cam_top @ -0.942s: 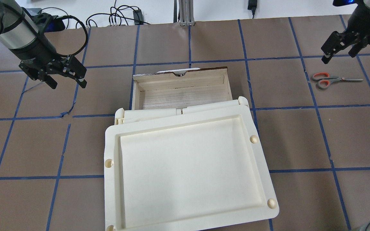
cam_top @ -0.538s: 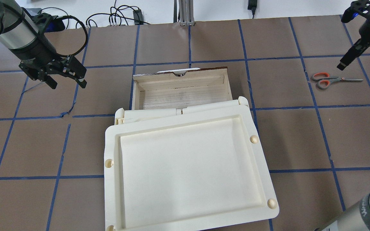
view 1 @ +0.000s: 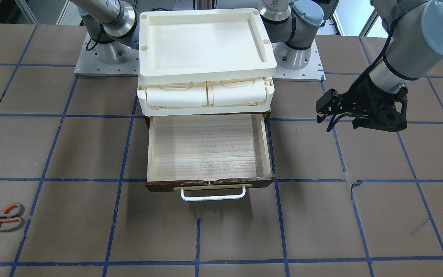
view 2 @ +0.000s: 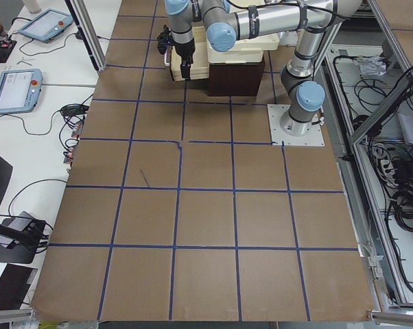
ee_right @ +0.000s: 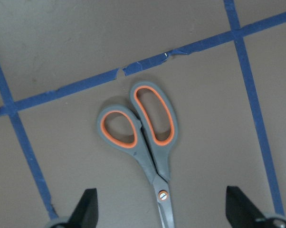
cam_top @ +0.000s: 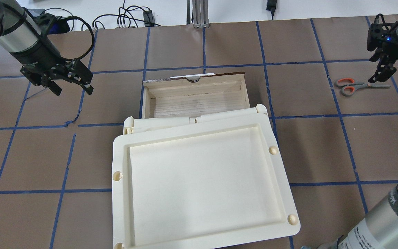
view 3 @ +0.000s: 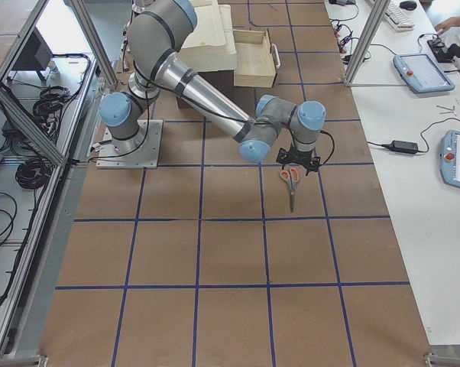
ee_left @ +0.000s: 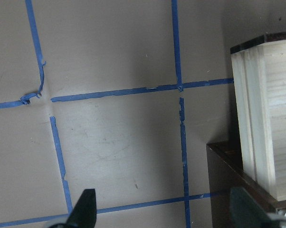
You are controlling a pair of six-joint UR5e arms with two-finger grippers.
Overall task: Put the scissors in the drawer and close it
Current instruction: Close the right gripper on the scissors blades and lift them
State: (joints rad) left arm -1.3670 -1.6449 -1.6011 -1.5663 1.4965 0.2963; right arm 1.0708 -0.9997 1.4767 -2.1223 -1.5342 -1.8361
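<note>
— Where do you have the scissors (cam_top: pixel 358 85)?

— I see them lying flat on the tabletop (cam_top: pixel 323 148), blades together, far out on the robot's right and well apart from the drawer (view 1: pixel 206 146). The orange-lined loops point toward the drawer's side, and the blades point away from it.

— And the right end effector (ee_right: pixel 162 211)?

— It hangs over the scissors with its fingers spread wide, gripping nothing. In my right wrist view the pivot screw sits between the two fingertips (ee_right: pixel 88 206), and the loops lie ahead of them, just short of a line of blue tape (ee_right: pixel 147 64). The tips don't touch the tabletop.

— The drawer?

— It's pulled out from under the cream tray unit (cam_top: pixel 202 186), with its pale wood floor showing. In the front view its dark front with the white loop handle (view 1: pixel 212 196) faces away from the robot.

— What about the left end effector (cam_top: pixel 73 90)?

— It's released too, with the fingers apart and nothing between them. It hovers above the tabletop on the drawer's other side. In its wrist view I see the drawer's wooden side wall at the edge of the picture.
</note>
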